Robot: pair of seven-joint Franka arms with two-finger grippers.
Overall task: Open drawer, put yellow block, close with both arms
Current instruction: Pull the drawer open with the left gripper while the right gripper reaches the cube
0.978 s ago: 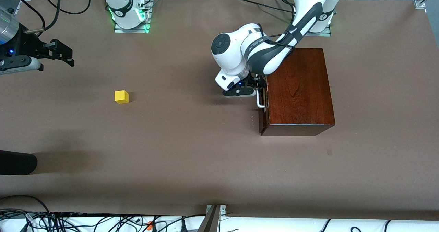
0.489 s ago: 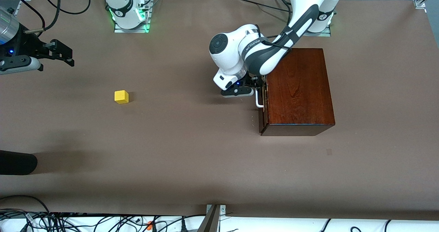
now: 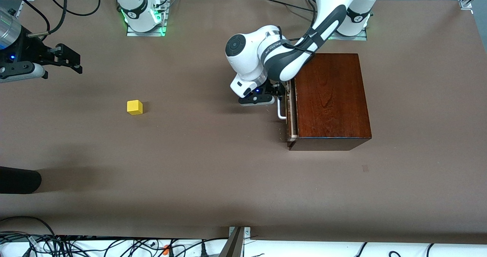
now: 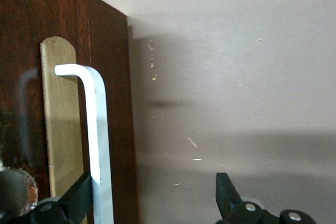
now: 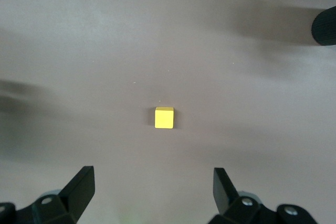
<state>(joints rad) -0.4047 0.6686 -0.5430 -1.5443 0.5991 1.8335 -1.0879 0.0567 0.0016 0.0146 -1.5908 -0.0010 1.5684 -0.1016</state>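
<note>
The right pincer (image 3: 70,61) waits open, high over the counter (image 3: 213,181) at the right arm's end. The block (image 3: 134,107) lies alone on the counter, at about 9 o'clock from the box (image 3: 331,97) and well apart. The left pincer (image 3: 280,93) is open, one finger (image 4: 79,195) touching the handle (image 3: 280,110) of the drawer (image 3: 290,116), which is out only a crack. I think the pull should go straight, toward 9 o'clock, not sideways.

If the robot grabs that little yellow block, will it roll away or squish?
The yellow block probably won't roll: it's a cube sitting flat on the table. Its crisp edges suggest it's hard, not squishy. It looks small enough to fit between the right gripper and its open fingers.
</note>
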